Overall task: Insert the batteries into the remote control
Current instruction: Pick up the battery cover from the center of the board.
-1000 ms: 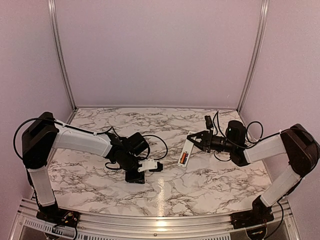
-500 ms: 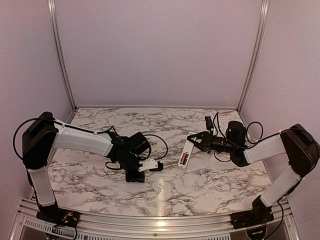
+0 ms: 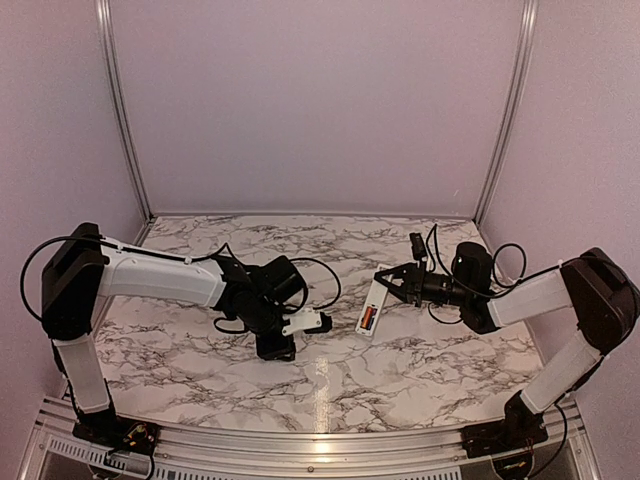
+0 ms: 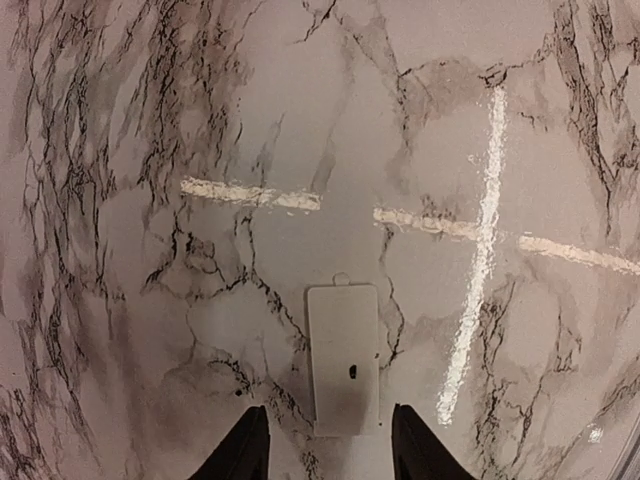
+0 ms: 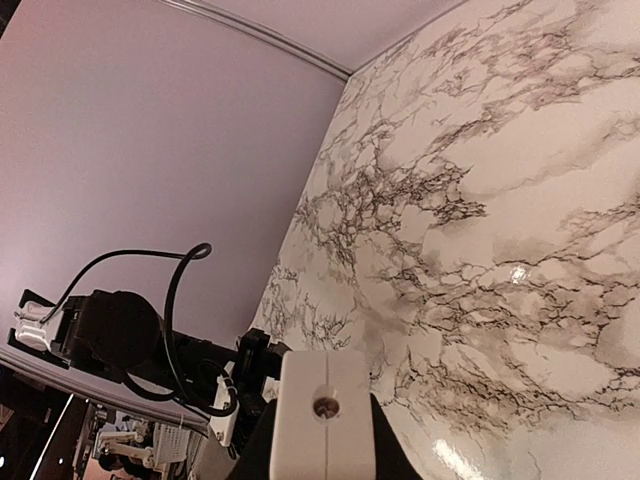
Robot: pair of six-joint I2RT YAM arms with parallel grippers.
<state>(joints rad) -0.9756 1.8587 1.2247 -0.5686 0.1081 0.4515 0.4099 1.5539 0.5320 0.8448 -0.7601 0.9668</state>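
My right gripper is shut on the far end of the remote control, a slim white bar that slopes down to the table. In the right wrist view the remote's end face fills the space between the jaws of the right gripper. An orange-copper battery shows in the remote's open back; the black battery I cannot make out. My left gripper is low over the table and open. A flat white cover piece lies between its fingertips with gaps on both sides.
The marble table is bounded by pale walls with metal corner rails. Black cables loop off both wrists. The left arm's wrist and cable appear beyond the remote in the right wrist view.
The left gripper has risen a little. The right arm and remote have not moved.
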